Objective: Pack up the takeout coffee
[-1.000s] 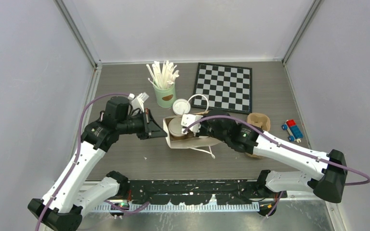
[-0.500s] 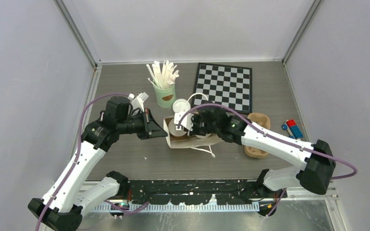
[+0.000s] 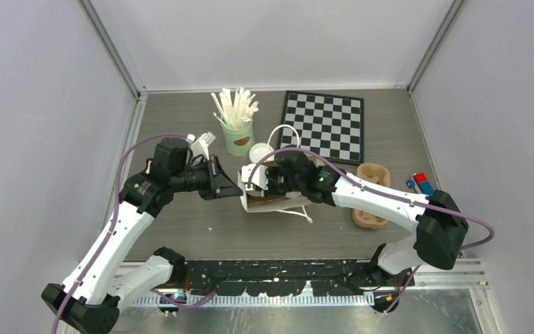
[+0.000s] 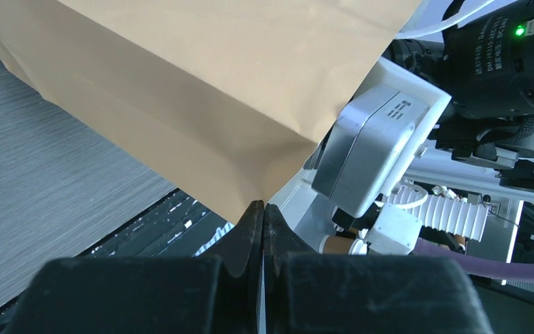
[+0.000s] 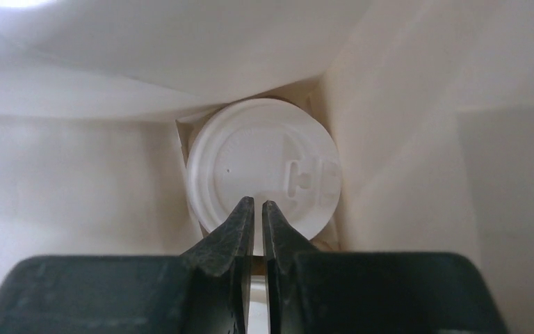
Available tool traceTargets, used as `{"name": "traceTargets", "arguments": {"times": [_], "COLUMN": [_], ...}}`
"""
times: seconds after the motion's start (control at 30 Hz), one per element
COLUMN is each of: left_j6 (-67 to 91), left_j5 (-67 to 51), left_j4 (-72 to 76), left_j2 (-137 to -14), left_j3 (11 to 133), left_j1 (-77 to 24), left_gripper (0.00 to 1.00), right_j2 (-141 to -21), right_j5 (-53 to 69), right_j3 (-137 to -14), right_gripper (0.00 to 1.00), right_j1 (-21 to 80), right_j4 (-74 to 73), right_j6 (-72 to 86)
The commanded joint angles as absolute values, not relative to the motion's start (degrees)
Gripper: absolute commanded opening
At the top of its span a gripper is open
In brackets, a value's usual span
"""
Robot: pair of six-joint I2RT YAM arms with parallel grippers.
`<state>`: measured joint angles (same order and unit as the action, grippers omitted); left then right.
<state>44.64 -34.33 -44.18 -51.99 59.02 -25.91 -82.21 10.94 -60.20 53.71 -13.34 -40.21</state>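
A tan paper bag (image 3: 281,203) stands at mid-table with its mouth up. My left gripper (image 3: 238,193) is shut on the bag's rim (image 4: 254,198) and holds the mouth open. My right gripper (image 5: 258,203) reaches inside the bag. Its jaws are shut to a thin slit, and its tips sit over the near edge of a takeout coffee cup's white lid (image 5: 263,170). That cup stands deep in the bag. Another round white lid (image 3: 261,152) shows just behind the bag.
A mint-green can of white sticks (image 3: 238,136) stands behind the bag. A chessboard (image 3: 323,125) lies at the back right. A brown pulp cup tray (image 3: 372,198) and a small toy car (image 3: 423,186) sit to the right. The bag's white handle (image 3: 285,132) loops upward.
My right arm has swung left and pushed its gripper into the bag's mouth, towards the cup. The left gripper has kept its hold on the rim.
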Motion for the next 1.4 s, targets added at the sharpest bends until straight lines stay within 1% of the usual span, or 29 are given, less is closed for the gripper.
{"name": "traceTargets", "arguments": {"times": [0.0,0.33,1.0,1.2,1.37], "left_j6": [44.65,44.82,45.88,45.80,45.70], "left_j5": [-34.90,-34.01,-33.92,-33.84,-33.85], "left_j4": [-41.98,-42.33,-41.21,-41.23,-41.15], "left_j2": [-52.12,-52.12,-52.11,-52.39,-52.63], "left_j3": [60.16,60.50,59.88,59.99,59.91], "left_j1": [-26.19,-26.19,-26.20,-26.19,-26.19], "left_gripper": [0.00,0.00,0.00,0.00,0.00], "right_j2": [-82.78,-82.45,-83.52,-83.01,-80.77], "right_j5": [12.99,13.93,10.73,10.58,10.62], "right_j3": [-60.92,-58.16,-56.78,-58.82,-63.22], "right_gripper": [0.15,0.14,0.13,0.13,0.16], "right_j1": [53.68,53.68,53.70,53.70,53.54], "right_j4": [-9.43,-11.28,-12.88,-13.69,-15.41], "right_j6": [-42.01,-42.98,-41.18,-40.95,-38.05]}}
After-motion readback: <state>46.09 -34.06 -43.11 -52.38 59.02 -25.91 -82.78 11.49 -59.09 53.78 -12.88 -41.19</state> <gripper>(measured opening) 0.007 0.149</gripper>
